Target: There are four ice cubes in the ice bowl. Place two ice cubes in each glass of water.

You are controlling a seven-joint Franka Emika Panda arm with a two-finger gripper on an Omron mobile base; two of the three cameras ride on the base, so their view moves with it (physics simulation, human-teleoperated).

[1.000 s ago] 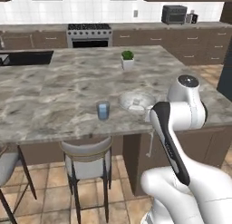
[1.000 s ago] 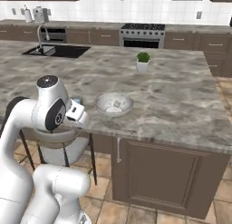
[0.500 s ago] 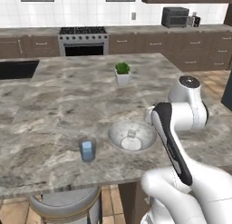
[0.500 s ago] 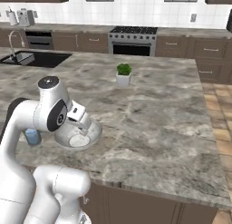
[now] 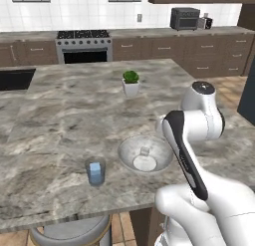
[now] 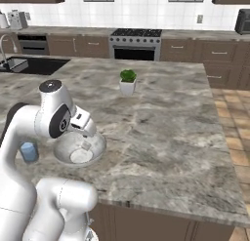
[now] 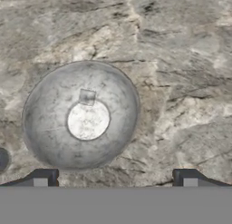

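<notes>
The grey metallic ice bowl [image 7: 45, 128] lies below my hand on the marble counter, left of centre in the hand view. One pale ice cube [image 7: 87, 97] rests inside it, just off the bright flat bottom. My gripper [image 7: 115, 178] is open and holds nothing, and its two dark fingertips [image 7: 43, 177] stand wide apart above the bowl's near rim. The bowl [image 5: 127, 153] and cube [image 5: 144, 151] also show beside my forearm. A glass of water [image 5: 95, 171], a short tumbler with a bluish tint, stands left of the bowl [image 6: 63, 150]. The same glass [image 6: 29, 151] sits behind my arm.
A small white pot with a green plant [image 5: 131, 83] stands farther back on the island. The counter's front edge [image 5: 74, 210] runs close to the glass and bowl. A stool [image 5: 69, 232] sits under that edge. Stove and cabinets line the back wall.
The base has driven closer along the island, so the whole picture has shifted and the bowl and glass look larger. My hand now hangs over the bowl.
</notes>
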